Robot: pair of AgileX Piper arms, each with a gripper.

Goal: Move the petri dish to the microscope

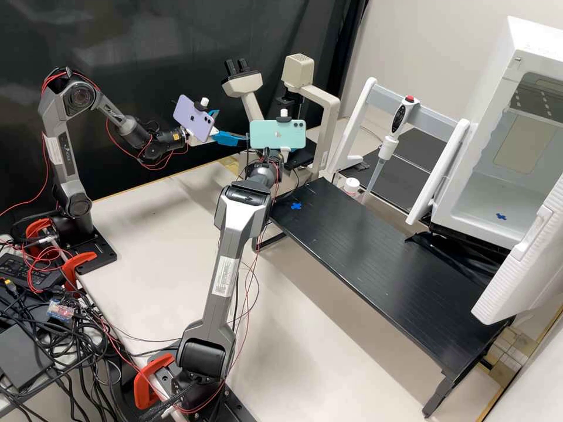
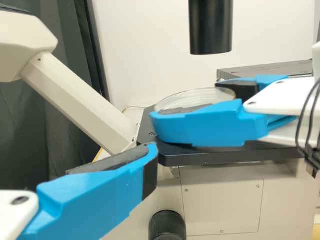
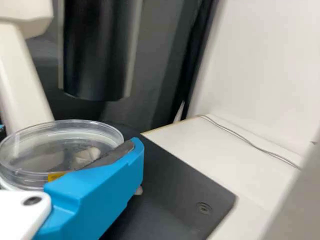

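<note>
1. At the microscope, toward the back of the bench, the right gripper has the clear dish clamped between its two blue fingers; the left wrist view shows one on each side of it.
2. The dish is at the black stage, below the thick black tube; whether it touches the stage is hard to tell. It is roughly level, with a small yellow mark low on its side.
3. Beside the microscope, near the dish, the left gripper has its fingers apart with nothing between them.
4. A purple phone is mounted on the left arm and a green phone on the right arm.
5. On the right side of the high view, a long black low table bears a blue tape cross. Behind it, a pipette hangs upright on a white stand, near a small bottle with a pale cap.
6. Farther right is a white cabinet with its door open and another blue cross inside.
7. By the arm bases are red clamps and tangled cables.
</note>
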